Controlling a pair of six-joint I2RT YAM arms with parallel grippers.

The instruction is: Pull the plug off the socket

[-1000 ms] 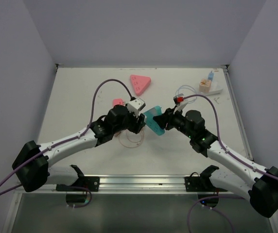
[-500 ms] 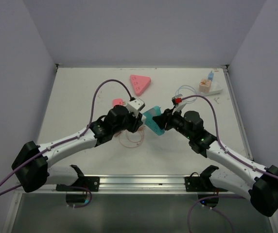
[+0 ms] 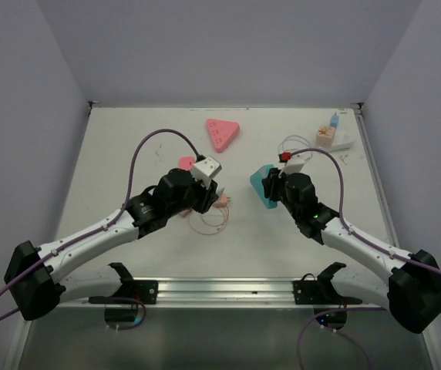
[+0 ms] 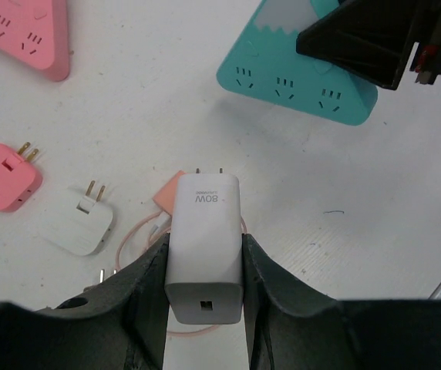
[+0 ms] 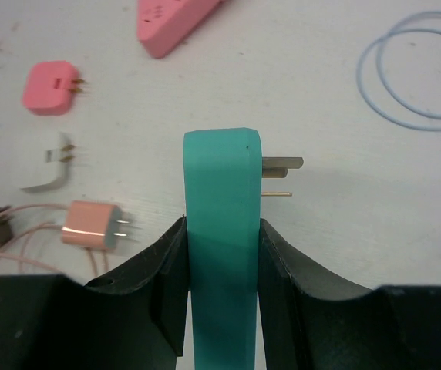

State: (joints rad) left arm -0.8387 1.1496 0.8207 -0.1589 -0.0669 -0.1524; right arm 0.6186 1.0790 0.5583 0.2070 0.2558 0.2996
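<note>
My left gripper (image 4: 203, 253) is shut on the white 80W plug (image 4: 205, 212). Its two prongs are bare and point at the teal triangular socket (image 4: 297, 81), which lies a short way off. My right gripper (image 5: 222, 231) is shut on that teal socket (image 5: 222, 173), seen edge-on, with metal pins sticking out on its right side. In the top view the left gripper (image 3: 214, 199) and the right gripper (image 3: 271, 186) with the teal socket (image 3: 260, 183) are apart, with a gap between them.
A pink triangular socket (image 3: 222, 132) lies at the back. A pink plug (image 4: 3, 176), a white plug (image 4: 78, 223) and a rose charger (image 5: 89, 226) with a thin pink cable lie under the left arm. A pale cable coil (image 5: 421, 77) and a tray of blocks (image 3: 332, 137) are at the back right.
The plug and the teal socket were together between the grippers; now they are separated. The left gripper drew back left with the plug, the right moved right with the socket.
</note>
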